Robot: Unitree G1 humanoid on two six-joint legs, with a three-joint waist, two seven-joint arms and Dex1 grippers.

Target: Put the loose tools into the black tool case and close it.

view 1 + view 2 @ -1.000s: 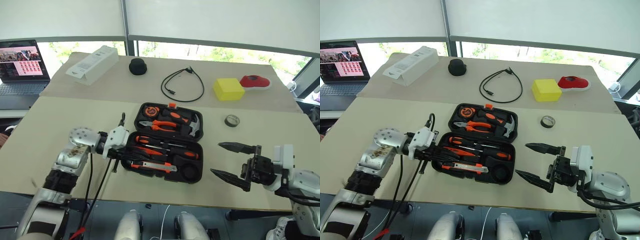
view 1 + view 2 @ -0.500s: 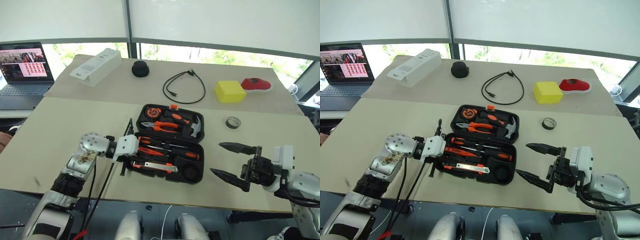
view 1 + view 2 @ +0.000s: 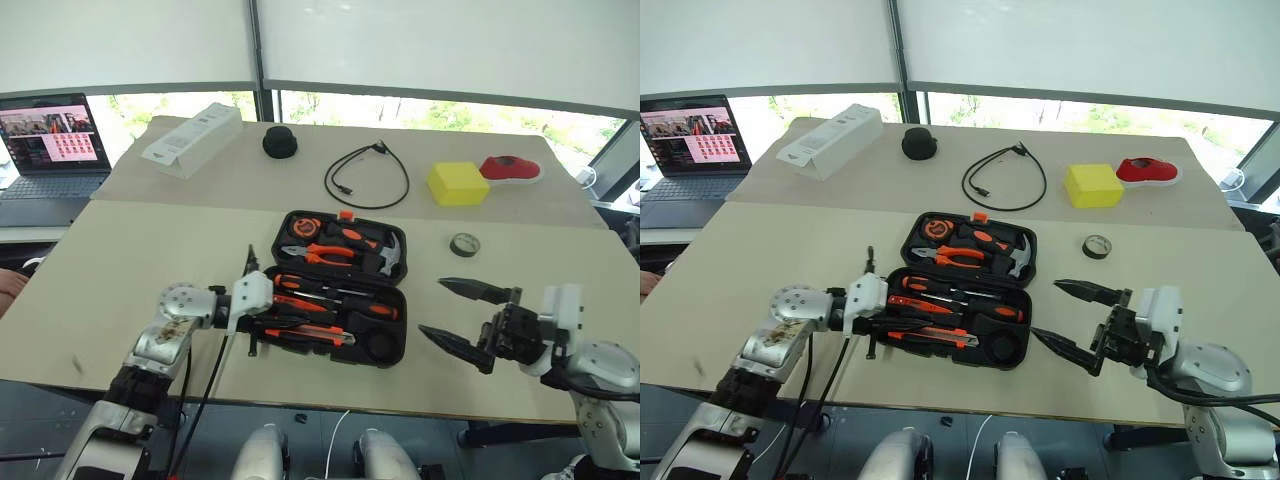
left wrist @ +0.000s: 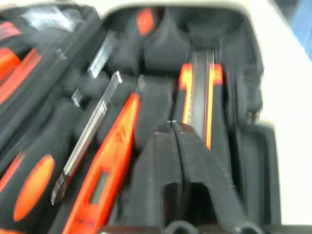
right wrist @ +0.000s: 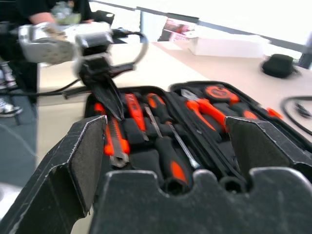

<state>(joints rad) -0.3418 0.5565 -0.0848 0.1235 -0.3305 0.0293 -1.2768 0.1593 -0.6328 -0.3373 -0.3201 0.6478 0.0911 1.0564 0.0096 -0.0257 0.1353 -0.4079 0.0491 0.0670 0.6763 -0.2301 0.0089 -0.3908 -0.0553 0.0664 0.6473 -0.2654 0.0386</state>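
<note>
The black tool case [image 3: 340, 285] is seen lying open on the beige table [image 3: 120, 260]. In its near half, two screwdrivers [image 3: 335, 292], the orange tester pen [image 4: 109, 165] and the utility knife [image 3: 305, 335] are seated in moulded slots. The dark tape roll [image 3: 464, 243] lies on the table, well apart from the case on its right. The left gripper [image 3: 902, 325] is held over the case's near-left corner, just above the knife, fingers pressed together in the wrist view and nothing grasped. The right gripper [image 3: 458, 315] is held to the right of the case, spread wide and empty.
</note>
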